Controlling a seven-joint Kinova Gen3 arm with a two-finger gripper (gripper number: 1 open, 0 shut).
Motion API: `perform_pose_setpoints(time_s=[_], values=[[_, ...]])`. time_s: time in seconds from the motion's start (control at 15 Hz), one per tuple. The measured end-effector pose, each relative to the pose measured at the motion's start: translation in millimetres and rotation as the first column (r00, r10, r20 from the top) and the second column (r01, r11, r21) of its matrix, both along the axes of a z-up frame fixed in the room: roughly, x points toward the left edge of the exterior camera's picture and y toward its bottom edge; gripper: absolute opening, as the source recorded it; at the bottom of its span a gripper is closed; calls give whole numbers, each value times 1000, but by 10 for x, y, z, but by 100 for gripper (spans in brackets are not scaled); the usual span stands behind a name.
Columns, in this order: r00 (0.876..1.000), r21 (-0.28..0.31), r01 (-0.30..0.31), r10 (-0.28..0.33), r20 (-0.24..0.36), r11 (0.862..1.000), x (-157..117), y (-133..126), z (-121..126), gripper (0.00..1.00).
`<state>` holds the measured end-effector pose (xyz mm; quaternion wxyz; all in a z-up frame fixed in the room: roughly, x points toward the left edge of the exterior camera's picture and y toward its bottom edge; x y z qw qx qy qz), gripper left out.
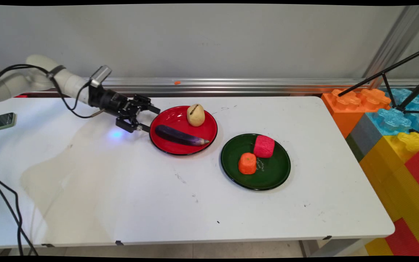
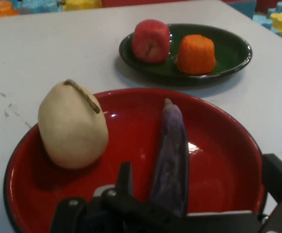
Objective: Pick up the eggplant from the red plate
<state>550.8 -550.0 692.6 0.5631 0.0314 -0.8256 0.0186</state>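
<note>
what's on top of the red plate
On the red plate lie a purple eggplant and a beige pear-like fruit, apart from each other. In the hand view the gripper covers the eggplant's near end.

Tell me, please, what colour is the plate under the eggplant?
Red plate; clearest in the hand view.

Arm (image 1: 64, 82) enters from upper left, reaching low and nearly level over the table's far-left part. Gripper (image 1: 152, 118) points right, just above the surface. Fingers (image 1: 154, 109) spread apart, nothing held between them.
</note>
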Motion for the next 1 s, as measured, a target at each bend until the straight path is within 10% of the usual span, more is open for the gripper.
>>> perform_pose_setpoints(time_s=[1.0], values=[[993, 25, 43, -46, 112, 999, -422, -266, -152, 100]])
